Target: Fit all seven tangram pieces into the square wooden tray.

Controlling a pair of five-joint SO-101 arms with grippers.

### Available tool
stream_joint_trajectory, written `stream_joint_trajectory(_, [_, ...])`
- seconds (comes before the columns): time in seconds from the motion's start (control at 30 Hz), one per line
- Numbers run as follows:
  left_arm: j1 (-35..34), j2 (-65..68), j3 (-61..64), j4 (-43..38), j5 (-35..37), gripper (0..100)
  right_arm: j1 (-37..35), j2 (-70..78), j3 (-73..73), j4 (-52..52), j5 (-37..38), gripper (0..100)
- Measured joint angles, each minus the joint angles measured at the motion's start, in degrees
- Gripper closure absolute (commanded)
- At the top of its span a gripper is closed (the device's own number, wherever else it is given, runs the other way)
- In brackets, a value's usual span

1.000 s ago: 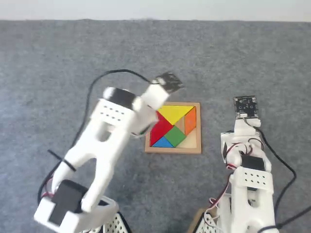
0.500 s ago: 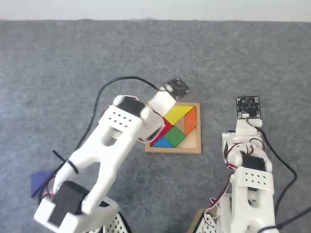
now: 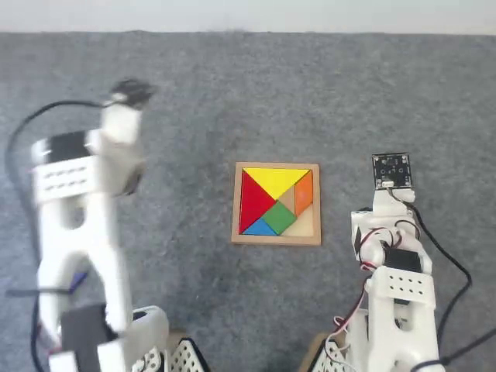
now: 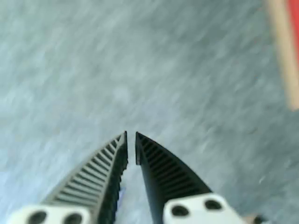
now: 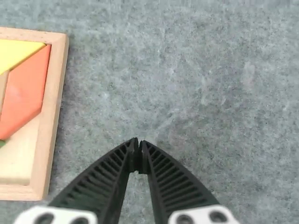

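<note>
The square wooden tray point(image 3: 277, 238) lies mid-table. In it are yellow point(image 3: 273, 180), red point(image 3: 253, 203), blue point(image 3: 261, 228), green point(image 3: 280, 216) and orange point(image 3: 304, 192) pieces, with bare wood in its near right corner. A purple piece point(image 3: 77, 280) peeks out beside the left arm's base. My left gripper point(image 4: 131, 135) is shut and empty over bare carpet far left of the tray, whose rim point(image 4: 282, 51) shows in the left wrist view. My right gripper point(image 5: 138, 141) is shut and empty above the carpet just right of the tray rim point(image 5: 52, 116) and the orange piece point(image 5: 23, 93).
Grey carpet point(image 3: 194, 93) covers the table around the tray. The left arm point(image 3: 81, 201) stands tall at the left, its black cable looping beside it. The right arm point(image 3: 391, 232) is folded back at the right.
The left arm has swung from over the tray's left side far out to the left, uncovering the tray. The right arm has kept still.
</note>
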Motion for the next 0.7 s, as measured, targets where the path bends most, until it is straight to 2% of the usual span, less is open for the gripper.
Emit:
stream_joint_trajectory(0.17, [-18.73, -11.87, 9.23, 3.87, -10.9, 88, 0.18, 0.0, 0.0, 0.0, 0.0, 99.1])
stream_joint_trajectory(0.33, [-38.07, -24.7, 23.56, 5.45, -28.84, 86, 0.0, 0.0, 0.0, 0.0, 0.0, 99.1])
stream_joint_trajectory(0.43, [-46.77, -31.47, 30.51, 5.54, -40.44, 84, 0.09, 0.0, 0.0, 0.0, 0.0, 99.1])
stream_joint_trajectory(0.5, [-51.43, -35.16, 33.93, 5.54, -45.98, 79, 0.09, 0.0, 0.0, 0.0, 0.0, 99.1])
stream_joint_trajectory(0.6, [-57.49, -38.95, 39.12, 1.23, -49.67, 72, 0.0, 0.0, 0.0, 0.0, 0.0, 99.1])
stream_joint_trajectory(0.7, [-60.04, -39.74, 45.01, -8.88, -50.11, 72, 0.0, 0.0, 0.0, 0.0, 0.0, 99.1])
